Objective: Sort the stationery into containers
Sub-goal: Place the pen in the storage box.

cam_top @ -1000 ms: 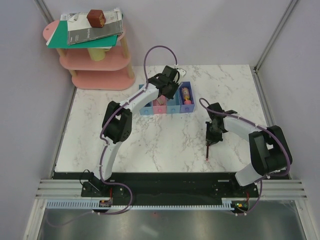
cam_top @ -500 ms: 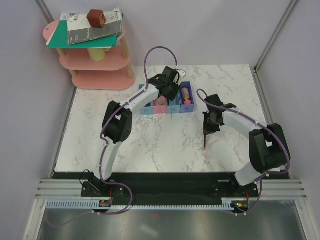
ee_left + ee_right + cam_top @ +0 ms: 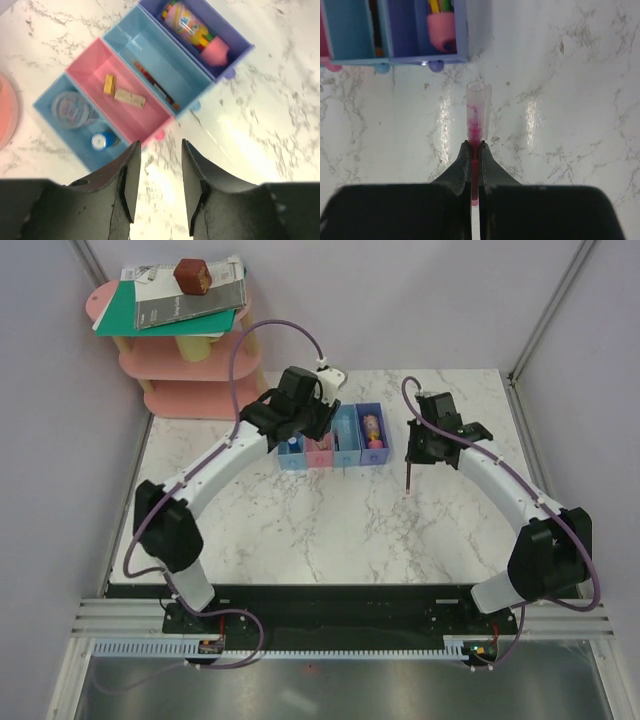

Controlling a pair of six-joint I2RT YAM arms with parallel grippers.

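Observation:
The containers (image 3: pixel 350 461) are four joined bins at the back of the marble table. In the left wrist view the light blue bin (image 3: pixel 50 102) holds a round clear piece (image 3: pixel 74 107) and a small blue cylinder (image 3: pixel 101 141). Two tan erasers (image 3: pixel 130 97) lie in the pink bin, a red pen (image 3: pixel 155 86) in the blue bin, and a pink-yellow tube (image 3: pixel 196 30) in the purple bin. My left gripper (image 3: pixel 160 146) hangs open and empty over the bins' near edge (image 3: pixel 303 428). My right gripper (image 3: pixel 475 146) is shut on a second red pen (image 3: pixel 478 107), held above the table right of the bins (image 3: pixel 408 476).
A pink tiered shelf (image 3: pixel 190 368) stands at the back left corner, carrying green and grey books (image 3: pixel 170 305) and a brown cube (image 3: pixel 192 276). Grey walls enclose the table on three sides.
My left gripper has opened and drawn back leftward over the bins. The right arm has lifted the red pen off the table and carried it toward the bins.

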